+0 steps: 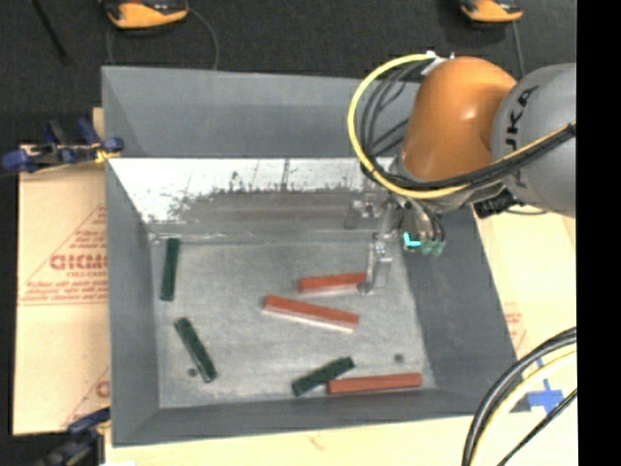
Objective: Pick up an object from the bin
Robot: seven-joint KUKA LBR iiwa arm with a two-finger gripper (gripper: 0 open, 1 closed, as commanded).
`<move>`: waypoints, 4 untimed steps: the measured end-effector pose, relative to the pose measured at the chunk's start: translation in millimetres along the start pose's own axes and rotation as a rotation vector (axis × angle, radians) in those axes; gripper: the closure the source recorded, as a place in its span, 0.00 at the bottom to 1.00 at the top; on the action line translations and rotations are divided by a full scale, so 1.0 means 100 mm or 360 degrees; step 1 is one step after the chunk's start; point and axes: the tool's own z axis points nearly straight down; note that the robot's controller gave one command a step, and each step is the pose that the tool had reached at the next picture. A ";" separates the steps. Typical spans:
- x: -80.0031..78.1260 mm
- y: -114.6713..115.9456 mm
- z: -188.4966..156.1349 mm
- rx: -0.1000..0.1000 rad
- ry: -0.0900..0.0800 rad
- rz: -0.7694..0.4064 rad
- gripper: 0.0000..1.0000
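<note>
Beside the end effector [375, 276] lies a red stick [330, 283]

- Here's the short red-brown bar [330, 283]: slim, straight, flat-sided, lying on the floor of the bin [252, 260], right of centre.
- It rests flat on a broad face, nearly level across the view, with its right end a touch higher.
- That right end sits at the tip of the gripper [375, 272]; touching or just beside, can't tell.
- Just below it, apart, lies a longer red bar [310, 313], slanting down to the right.
</note>
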 end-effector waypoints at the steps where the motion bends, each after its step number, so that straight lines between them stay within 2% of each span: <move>1: -0.47 0.03 1.05 0.0002 -0.0007 -0.0287 0.00; 2: -0.25 -0.33 1.23 0.0002 -0.0008 -0.0241 0.00; 3: -0.26 -0.31 1.21 0.0002 -0.0014 -0.0244 1.00; 4: -0.37 -0.46 -0.25 0.0007 -0.0026 -0.0316 1.00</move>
